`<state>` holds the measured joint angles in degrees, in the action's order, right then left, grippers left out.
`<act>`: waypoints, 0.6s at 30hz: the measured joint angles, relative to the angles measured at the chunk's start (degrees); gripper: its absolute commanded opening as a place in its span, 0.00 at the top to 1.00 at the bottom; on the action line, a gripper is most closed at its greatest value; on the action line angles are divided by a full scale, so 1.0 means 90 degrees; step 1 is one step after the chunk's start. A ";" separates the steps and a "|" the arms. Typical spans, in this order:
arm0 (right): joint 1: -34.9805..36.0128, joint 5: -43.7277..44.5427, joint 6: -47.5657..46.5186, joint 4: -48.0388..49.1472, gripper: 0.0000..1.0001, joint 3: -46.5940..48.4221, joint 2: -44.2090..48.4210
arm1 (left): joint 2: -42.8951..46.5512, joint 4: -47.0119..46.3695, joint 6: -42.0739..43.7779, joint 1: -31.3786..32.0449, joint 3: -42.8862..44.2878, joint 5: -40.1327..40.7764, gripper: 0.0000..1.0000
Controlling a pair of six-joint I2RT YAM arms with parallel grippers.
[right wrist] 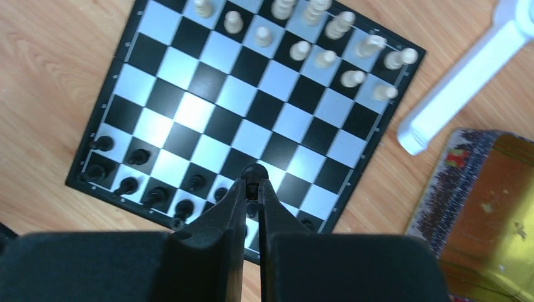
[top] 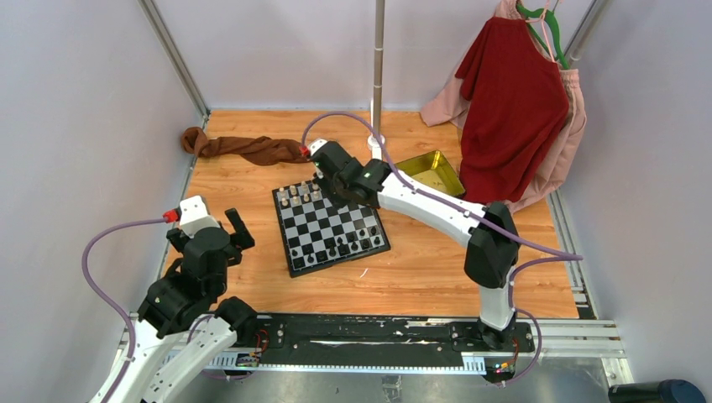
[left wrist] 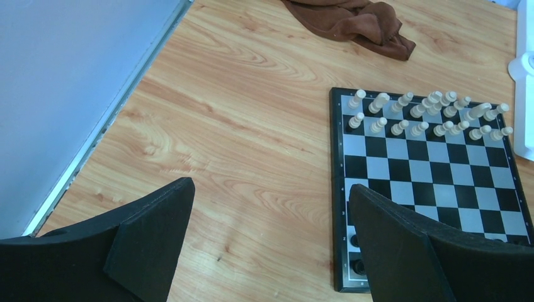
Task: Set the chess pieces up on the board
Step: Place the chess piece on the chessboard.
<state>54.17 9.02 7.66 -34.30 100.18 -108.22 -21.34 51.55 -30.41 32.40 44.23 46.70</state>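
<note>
The right gripper (right wrist: pixel 252 184) is hanging above the board (right wrist: pixel 160 85), its two dark fingers pressed nearly together and pinching a small black piece (right wrist: pixel 252 171) at their very tips. In the right wrist view, the other black pieces (right wrist: pixel 138 156) are standing in the two rows along the board's 7 o'clock edge. The pale pieces (right wrist: pixel 301 50) are filling the two rows at the opposite, 1 o'clock edge. A yellow-gold tin (right wrist: pixel 497 207) is lying on the table (right wrist: pixel 56 38) at 4 o'clock from the board.

The left gripper (left wrist: pixel 271 189) is waiting with fingers spread wide and holding nothing, at 9 o'clock from the board.

The step in hand appears to be setting this black piece onto a free square among its fellows. To do it well, the arm should be centring the piece over that square and descending straight. The neighbours are standing close, so the fingers need to be slipping between them without brushing any. The release is best given only once the base is resting flat, followed by a vertical lift.
</note>
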 measured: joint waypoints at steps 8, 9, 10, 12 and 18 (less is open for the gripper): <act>0.0656 -0.0070 0.0005 -0.0075 1.00 0.0260 -0.0583 | 0.0061 -0.0005 0.0002 0.0000 0.0000 -0.0005 0.00; 0.0716 -0.0085 0.0005 -0.0097 1.00 0.0274 -0.0644 | 0.0063 -0.0002 0.0002 0.0000 0.0000 -0.0007 0.00; 0.0814 -0.0112 0.0005 -0.0117 1.00 0.0287 -0.0733 | 0.0066 -0.0005 0.0002 0.0000 0.0000 -0.0007 0.00; 0.0916 -0.0151 0.0007 -0.0155 1.00 0.0287 -0.0831 | 0.0070 -0.0005 0.0002 0.0000 0.0000 -0.0019 0.00; 0.1117 -0.0255 0.0034 -0.0199 1.00 0.0296 -0.0959 | 0.0112 -0.0010 0.0005 0.0000 -0.0012 -0.0032 0.00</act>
<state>64.23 6.72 7.97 -36.10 102.85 -116.86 -20.34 51.46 -30.37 32.40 44.12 46.41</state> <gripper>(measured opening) 0.119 0.997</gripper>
